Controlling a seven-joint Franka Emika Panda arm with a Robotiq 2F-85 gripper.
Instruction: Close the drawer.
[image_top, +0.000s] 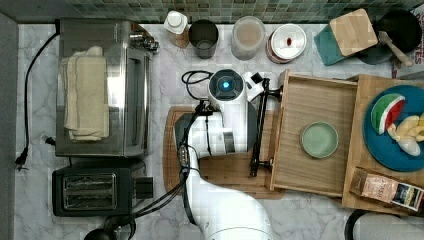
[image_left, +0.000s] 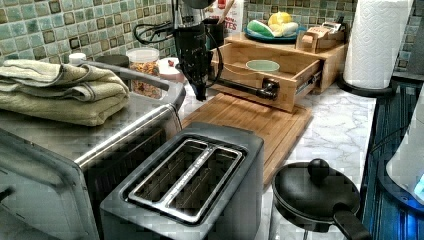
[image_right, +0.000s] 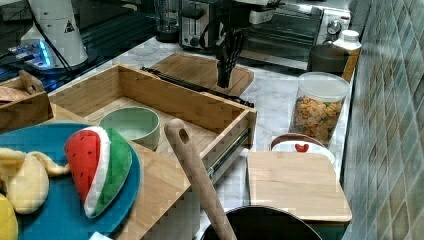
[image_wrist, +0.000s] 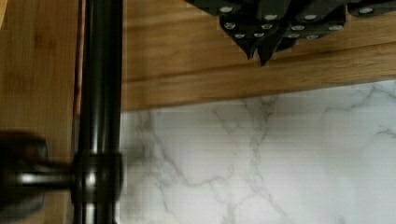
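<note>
We are starting nearest the wrist camera: the jaws (image_wrist: 261, 53) are sitting closed, tips together and gripping nothing, hanging just above the edge of the cutting board (image_wrist: 243, 79). The black bar handle (image_wrist: 100, 93) is running close beside them, apart from the tips.

In the left view we are seeing the gripper (image_left: 199, 90) pointing straight down, the dark hand vertical, tips hovering near the cutting board (image_left: 255, 122) and just beside the handle (image_left: 245, 87). In the top view the white arm (image_top: 225, 200) is rising from the top view's bottom edge and bending forward over the board (image_top: 220, 170), with the wrist stacked directly above the hand.

The drawer (image_top: 312, 135) is standing pulled well out of its wooden cabinet (image_top: 362, 165), toward the top view's left, overhanging the board. A pale green bowl (image_top: 319, 140) is sitting on the drawer floor.

Farther off on the marble surface (image_top: 165, 70), we are noting a toaster (image_left: 190, 175) and a toaster oven (image_top: 102, 87) with folded towels (image_top: 86, 92) on top.
</note>
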